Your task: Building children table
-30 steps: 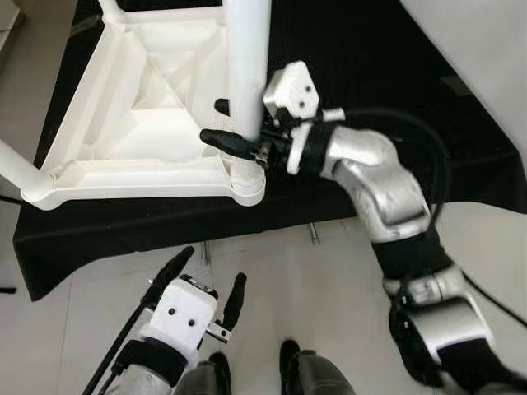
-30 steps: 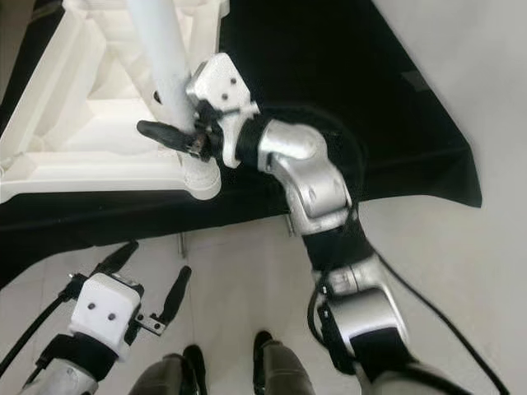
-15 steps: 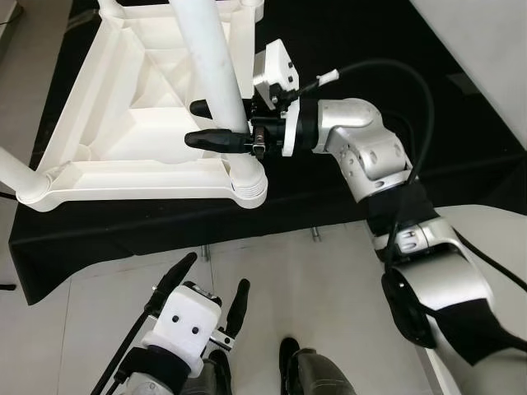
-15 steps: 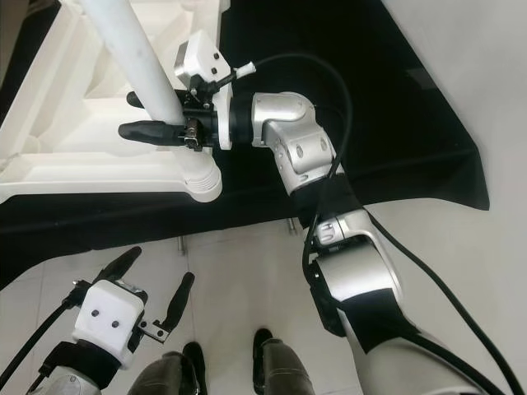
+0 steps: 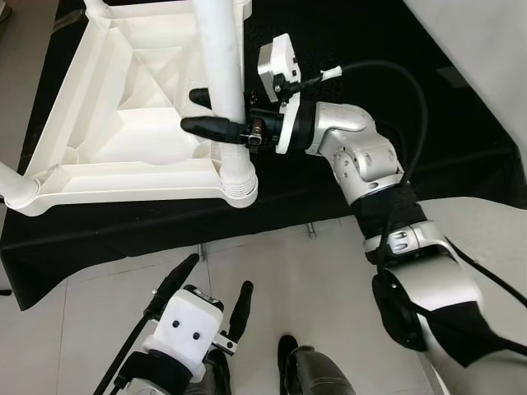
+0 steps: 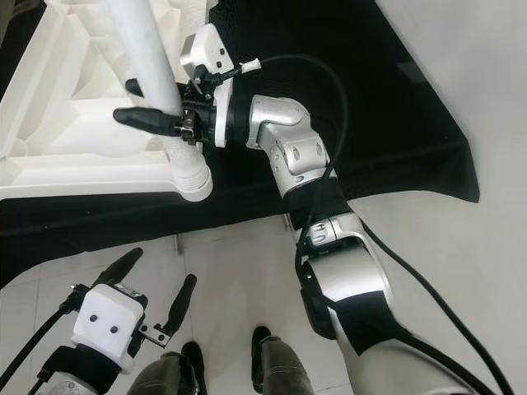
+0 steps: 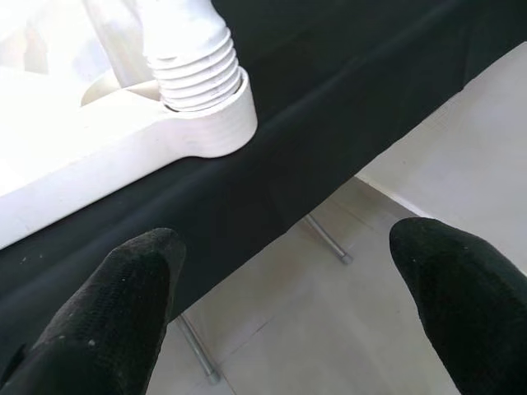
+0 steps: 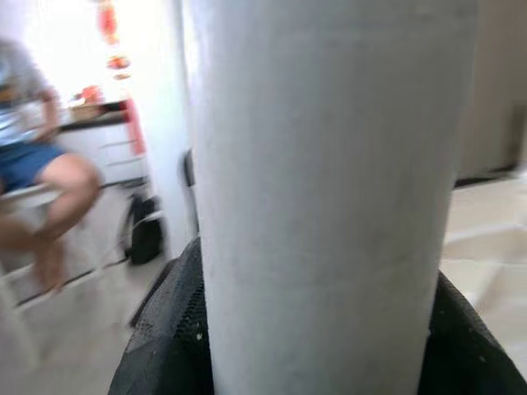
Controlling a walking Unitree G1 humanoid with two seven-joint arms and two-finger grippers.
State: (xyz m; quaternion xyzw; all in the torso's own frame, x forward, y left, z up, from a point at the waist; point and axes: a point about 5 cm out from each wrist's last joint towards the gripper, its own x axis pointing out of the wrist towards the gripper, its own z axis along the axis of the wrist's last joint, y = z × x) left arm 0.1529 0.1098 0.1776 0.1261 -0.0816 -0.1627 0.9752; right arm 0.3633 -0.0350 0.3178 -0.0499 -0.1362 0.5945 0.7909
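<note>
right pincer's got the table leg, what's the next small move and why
Probably keep twisting the white table leg further into its corner socket. The right pincer is clamped around the leg just above the upside-down white tabletop, and several threads are exposed above the socket, so the leg doesn't look fully seated. The left pincer hangs open below.

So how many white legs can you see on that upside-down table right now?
3. One leg stands in the near corner socket, with the right gripper closed around it. Another leg juts out at the left corner. A third is partly visible at the far left corner, and another may be hidden.
</note>
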